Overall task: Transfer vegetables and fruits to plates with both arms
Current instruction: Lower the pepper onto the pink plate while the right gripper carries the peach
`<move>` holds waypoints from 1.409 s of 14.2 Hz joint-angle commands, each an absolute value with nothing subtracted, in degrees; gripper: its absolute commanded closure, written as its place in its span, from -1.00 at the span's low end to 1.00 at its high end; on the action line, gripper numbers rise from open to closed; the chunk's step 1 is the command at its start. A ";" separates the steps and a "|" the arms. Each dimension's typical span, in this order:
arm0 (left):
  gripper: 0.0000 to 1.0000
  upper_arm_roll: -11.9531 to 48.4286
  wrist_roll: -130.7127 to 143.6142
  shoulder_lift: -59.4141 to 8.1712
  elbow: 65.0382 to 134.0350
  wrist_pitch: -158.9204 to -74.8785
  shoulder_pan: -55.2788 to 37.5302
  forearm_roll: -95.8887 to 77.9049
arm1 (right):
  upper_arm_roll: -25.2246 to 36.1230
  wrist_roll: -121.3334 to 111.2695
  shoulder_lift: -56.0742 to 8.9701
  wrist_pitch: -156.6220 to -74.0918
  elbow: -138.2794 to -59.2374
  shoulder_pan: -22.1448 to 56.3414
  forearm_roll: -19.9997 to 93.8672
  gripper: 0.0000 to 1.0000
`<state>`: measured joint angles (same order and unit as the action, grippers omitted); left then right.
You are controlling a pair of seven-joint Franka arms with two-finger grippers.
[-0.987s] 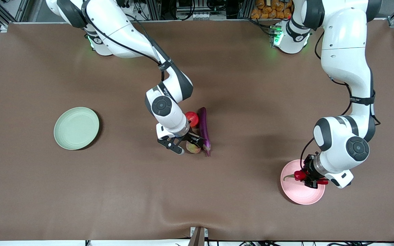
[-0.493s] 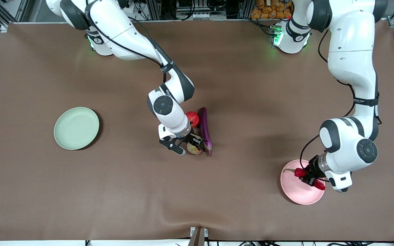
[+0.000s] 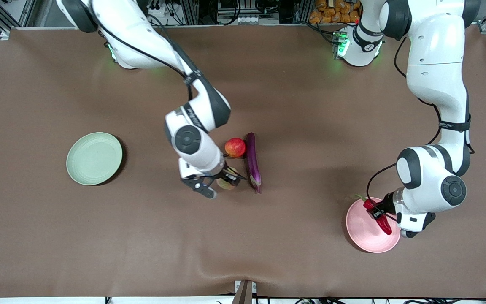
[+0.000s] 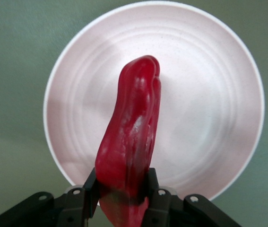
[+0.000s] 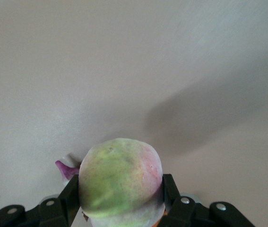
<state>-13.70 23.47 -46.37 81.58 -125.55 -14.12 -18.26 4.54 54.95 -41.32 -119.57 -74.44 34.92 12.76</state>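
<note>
Left end effector [image 3: 379,214] clamps the red chili pepper [image 3: 381,220] over the pink plate [image 3: 363,236], near the front camera at the left arm's end of the table [image 3: 310,126]. Right end effector [image 3: 220,182] grips the peach [image 3: 226,183] mid-table, just beside the eggplant [image 3: 252,162] and red apple [image 3: 235,147]. Green plate [image 3: 94,158] holds nothing, at the right arm's end.
</note>
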 commanded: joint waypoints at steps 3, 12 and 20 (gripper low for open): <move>1.00 -13.45 11.81 -46.06 80.42 -121.74 -13.80 -13.54 | 3.69 44.60 -27.70 -101.64 -77.34 22.18 12.48 1.00; 1.00 -13.45 -2.02 -50.27 73.56 -125.84 -12.83 -13.36 | 4.83 11.35 -10.02 -102.57 -108.27 8.44 6.09 1.00; 0.55 -13.18 -1.93 -51.33 74.00 -128.67 -15.11 -13.27 | 10.19 -16.31 -9.22 -128.30 -127.25 0.27 3.25 1.00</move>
<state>-13.09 -1.76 -50.84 75.27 -128.75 -14.41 -14.63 10.67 -10.28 -10.89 -122.72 -122.00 2.05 4.15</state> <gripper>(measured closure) 0.573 0.269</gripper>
